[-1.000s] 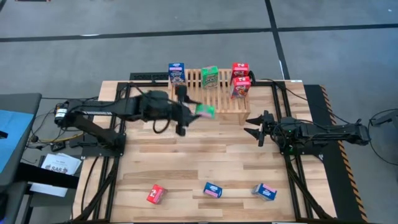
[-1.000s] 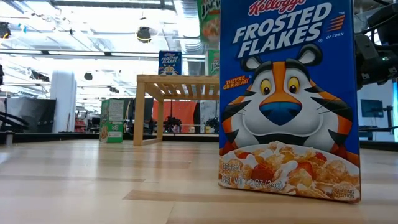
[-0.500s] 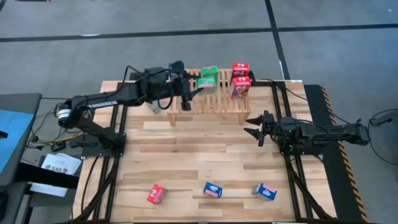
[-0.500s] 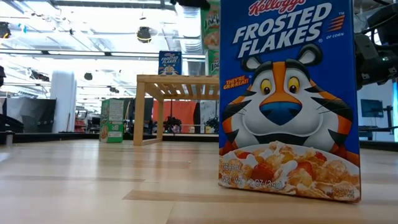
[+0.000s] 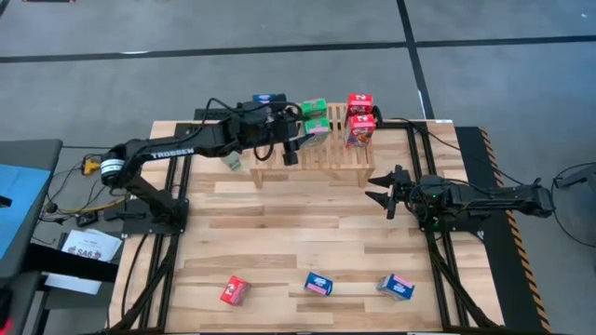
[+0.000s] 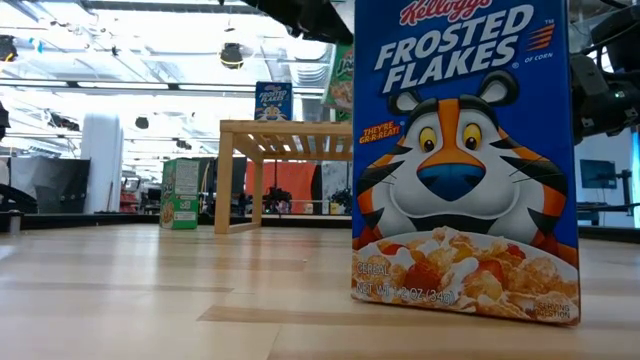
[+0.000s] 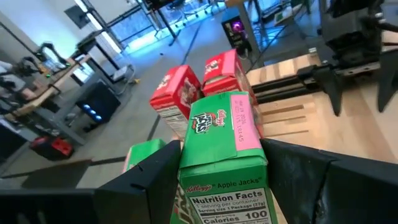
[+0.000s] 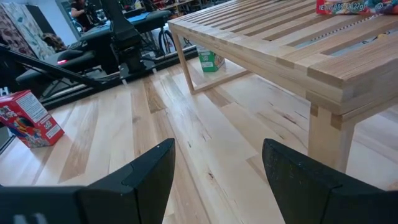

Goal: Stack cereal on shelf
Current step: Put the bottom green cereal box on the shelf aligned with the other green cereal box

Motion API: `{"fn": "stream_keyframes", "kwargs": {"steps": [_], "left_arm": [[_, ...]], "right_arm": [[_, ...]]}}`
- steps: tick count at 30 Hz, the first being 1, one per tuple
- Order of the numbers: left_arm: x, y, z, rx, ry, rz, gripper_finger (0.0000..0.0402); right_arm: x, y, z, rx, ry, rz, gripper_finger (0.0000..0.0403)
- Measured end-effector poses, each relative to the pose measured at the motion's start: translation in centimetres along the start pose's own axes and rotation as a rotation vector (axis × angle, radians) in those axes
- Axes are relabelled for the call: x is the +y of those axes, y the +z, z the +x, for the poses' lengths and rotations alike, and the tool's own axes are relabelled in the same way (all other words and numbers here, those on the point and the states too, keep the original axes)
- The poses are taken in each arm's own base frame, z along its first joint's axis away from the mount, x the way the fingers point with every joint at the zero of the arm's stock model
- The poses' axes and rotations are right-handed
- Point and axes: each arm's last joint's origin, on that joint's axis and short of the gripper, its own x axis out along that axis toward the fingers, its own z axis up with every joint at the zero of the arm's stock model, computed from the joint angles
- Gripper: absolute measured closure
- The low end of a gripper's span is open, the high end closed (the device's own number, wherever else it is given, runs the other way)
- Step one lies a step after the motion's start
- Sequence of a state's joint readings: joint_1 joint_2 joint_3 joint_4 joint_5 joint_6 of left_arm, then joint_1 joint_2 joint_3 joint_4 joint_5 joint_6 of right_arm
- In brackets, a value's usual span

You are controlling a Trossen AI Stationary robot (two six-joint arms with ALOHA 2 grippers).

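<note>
Far left, off the table edge, a blue-topped cart [image 5: 19,200] with a white paper sheet [image 5: 91,247] beside it; on the planks at the near left, one red box [image 5: 234,290] lying tilted. Reaching over the slatted shelf [image 5: 331,158], the left gripper [image 5: 291,141] clamped on a green Apple Jacks box [image 7: 225,140], fingers [image 7: 140,183] pressing both sides, box hanging above the slats. Just behind it on the shelf, a second green box [image 5: 316,113], partly masked by the arm; a blue box [image 5: 268,99] at the shelf's far left corner, half hidden under the arm. Another green box [image 5: 232,160] standing on the table left of the shelf, plain in the low view beside the shelf leg. Two red boxes [image 5: 359,119] one behind the other at the shelf's far right. Near edge, centre: a small blue box [image 5: 318,284]; right of it, one more blue box [image 5: 398,287] showing a pink side. Filling the low view, a Frosted Flakes box [image 6: 465,160] blocking most of the shelf and cutting off the arm above. Right of the shelf, the right gripper [image 5: 380,189] low over bare planks, fingers spread wide, holding nothing.
</note>
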State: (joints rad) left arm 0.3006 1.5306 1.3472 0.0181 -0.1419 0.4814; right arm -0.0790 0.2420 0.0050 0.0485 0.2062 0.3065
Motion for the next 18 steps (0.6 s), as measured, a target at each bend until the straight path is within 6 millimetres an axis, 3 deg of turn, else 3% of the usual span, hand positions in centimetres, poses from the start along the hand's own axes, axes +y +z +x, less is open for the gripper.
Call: {"fn": "stream_keyframes", "kwargs": {"steps": [8,18], "left_arm": [[-0.1,-1.3,1.5,0.013,-0.045,-0.094,0.0201],[0.3,-2.0,1.5,0.059,-0.063,-0.191,0.0201]], "right_arm": [[0.0,0.0,0.0,0.000,0.000,0.000,0.0137],[0.0,0.0,0.0,-0.001,0.000,0.000,0.0137]]}}
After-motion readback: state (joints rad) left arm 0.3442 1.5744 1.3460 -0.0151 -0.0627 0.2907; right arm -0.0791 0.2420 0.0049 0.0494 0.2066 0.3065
